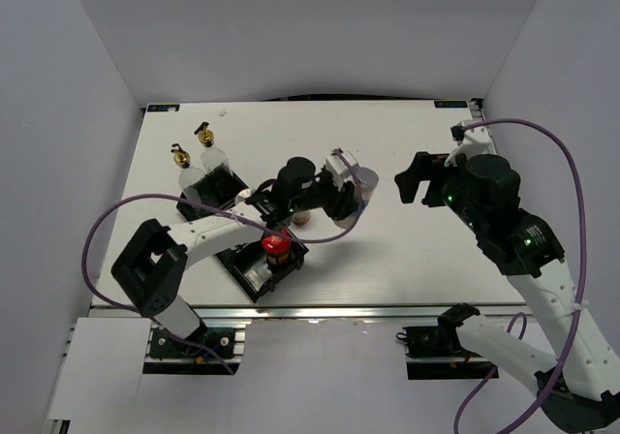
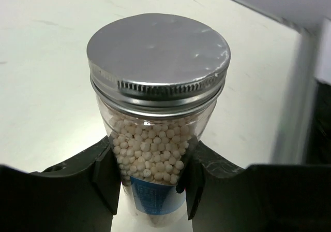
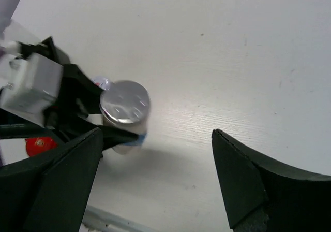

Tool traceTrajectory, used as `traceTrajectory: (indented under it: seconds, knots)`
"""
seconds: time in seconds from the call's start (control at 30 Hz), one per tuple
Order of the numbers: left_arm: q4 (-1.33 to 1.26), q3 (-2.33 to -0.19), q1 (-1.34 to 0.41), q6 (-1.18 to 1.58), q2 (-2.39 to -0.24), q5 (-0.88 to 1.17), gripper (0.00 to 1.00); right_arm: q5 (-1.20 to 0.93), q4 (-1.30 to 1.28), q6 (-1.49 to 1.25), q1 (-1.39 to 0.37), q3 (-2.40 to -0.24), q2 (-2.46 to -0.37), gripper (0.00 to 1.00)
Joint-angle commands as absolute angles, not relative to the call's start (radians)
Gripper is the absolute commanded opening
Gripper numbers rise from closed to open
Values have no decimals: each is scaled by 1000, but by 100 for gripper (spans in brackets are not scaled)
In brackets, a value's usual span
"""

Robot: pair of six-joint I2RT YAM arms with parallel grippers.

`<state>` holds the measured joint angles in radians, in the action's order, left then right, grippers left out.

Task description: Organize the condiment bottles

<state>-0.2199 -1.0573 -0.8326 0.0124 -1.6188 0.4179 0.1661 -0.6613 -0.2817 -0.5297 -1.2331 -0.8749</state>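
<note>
Well out to the left of the left jaws, two tall glass bottles (image 1: 194, 168) with gold pourers stand close together at a black tray (image 1: 221, 194). I cannot tell whether they sit in a compartment or just against its edge. Behind the left jaws, back toward the arm's base, a red-lidded jar (image 1: 275, 246) stands upright in another black tray section (image 1: 248, 271).

The left jaws are clamped on a silver-lidded jar (image 2: 155, 139), one pad on each side of the clear body, low down near its blue label. The metal lid (image 2: 158, 56) stands well clear above the fingers (image 2: 106, 183). The jar's base is clear of the worktop (image 1: 387, 250).

I'd judge this jar light and rigid. It is nearly full of small white pellets, so little should shift inside. The smooth wall looks slippery, though, and the low grip leaves the fuller upper part free to tip. A hold at mid-body, just under the threaded collar, seems steadier, and it should be carried upright and set down gently.

To the right, the right jaws stand wide apart and hold nothing. From that wrist's view the silver-lidded jar (image 3: 125, 107) is ahead of them and toward their left finger, not between them.
</note>
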Motion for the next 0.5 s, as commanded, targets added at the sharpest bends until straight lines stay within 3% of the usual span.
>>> traceTrajectory:
  seconds: [0.0,0.03,0.3,0.47]
  knots:
    - [-318,-1054,-790,126,-1454,108,11,328,-559,-330,-522,-1155,-848,89]
    - [-299,-1054,-784,118,-1433,-32,11,334,-523,-331,-520,-1114,-833,89]
    - [-106,-1036,-775,125,-1155,-552,11,298,-443,-331,-460,-986,-838,89]
    - [-23,-890,-773,238,-1010,-862,1,195,-385,-337,-384,-931,-853,89]
